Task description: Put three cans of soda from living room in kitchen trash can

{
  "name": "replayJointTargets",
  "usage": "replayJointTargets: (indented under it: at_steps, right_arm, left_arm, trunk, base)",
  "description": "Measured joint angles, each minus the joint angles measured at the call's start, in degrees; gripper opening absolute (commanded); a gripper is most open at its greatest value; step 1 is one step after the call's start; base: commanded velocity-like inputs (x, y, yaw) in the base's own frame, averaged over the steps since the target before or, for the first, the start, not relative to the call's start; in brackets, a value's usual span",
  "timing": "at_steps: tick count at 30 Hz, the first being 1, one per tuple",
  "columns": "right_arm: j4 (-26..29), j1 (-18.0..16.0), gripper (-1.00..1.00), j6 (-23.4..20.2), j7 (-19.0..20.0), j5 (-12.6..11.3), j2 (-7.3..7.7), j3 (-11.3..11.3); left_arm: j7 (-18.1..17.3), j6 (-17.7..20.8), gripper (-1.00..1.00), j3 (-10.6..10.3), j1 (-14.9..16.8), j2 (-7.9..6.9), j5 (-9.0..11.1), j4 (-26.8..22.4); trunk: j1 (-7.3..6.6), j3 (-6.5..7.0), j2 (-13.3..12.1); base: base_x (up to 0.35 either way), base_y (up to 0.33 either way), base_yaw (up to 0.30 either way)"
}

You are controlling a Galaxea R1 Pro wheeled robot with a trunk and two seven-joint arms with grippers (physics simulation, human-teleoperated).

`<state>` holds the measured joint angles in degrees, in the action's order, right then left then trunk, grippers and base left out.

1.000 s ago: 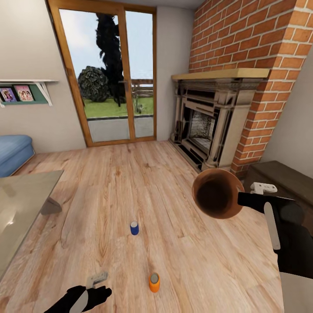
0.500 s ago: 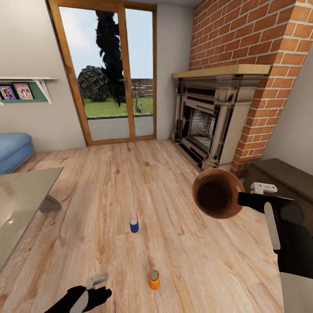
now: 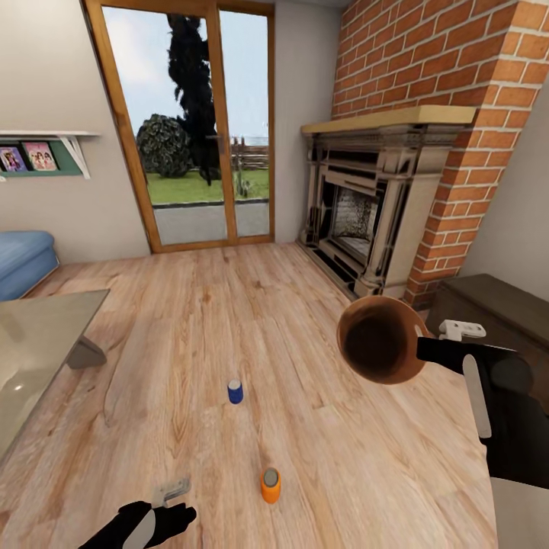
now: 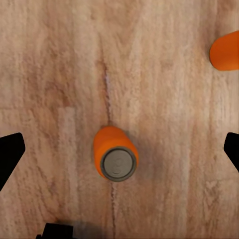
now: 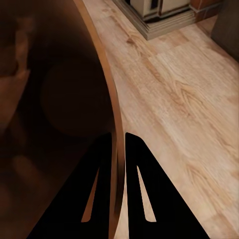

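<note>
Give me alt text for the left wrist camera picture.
An orange can stands upright on the wood floor, seen from above between the open left gripper's black fingertips. Part of a second orange can shows at the picture's edge.

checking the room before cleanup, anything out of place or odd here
Yes: soda cans stand upright on the wood-plank floor, a dark blue can and an orange can, with two orange ones in the left wrist view. The right gripper pinches the round brown-lined bin by its rim, held tilted in mid-air.

3 cans (image 3: 235, 392) on floor (image 3: 229, 320), fireplace (image 3: 366, 221) right
</note>
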<state>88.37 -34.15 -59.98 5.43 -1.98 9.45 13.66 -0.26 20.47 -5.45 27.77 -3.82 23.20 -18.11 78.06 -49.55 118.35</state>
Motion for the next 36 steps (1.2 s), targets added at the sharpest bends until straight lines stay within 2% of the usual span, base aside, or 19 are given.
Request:
replayJointTargets:
  at_steps: [36]
  right_arm:
    - [0.0,0.0,-1.00,0.0,0.0,-0.1,0.05,0.0]
  left_arm:
    - [-0.1,0.1,1.00,-0.1,0.0,0.12,-0.2,1.6]
  trunk:
    - [7.91,-6.46,14.4]
  base:
    - [0.000,0.000,0.000]
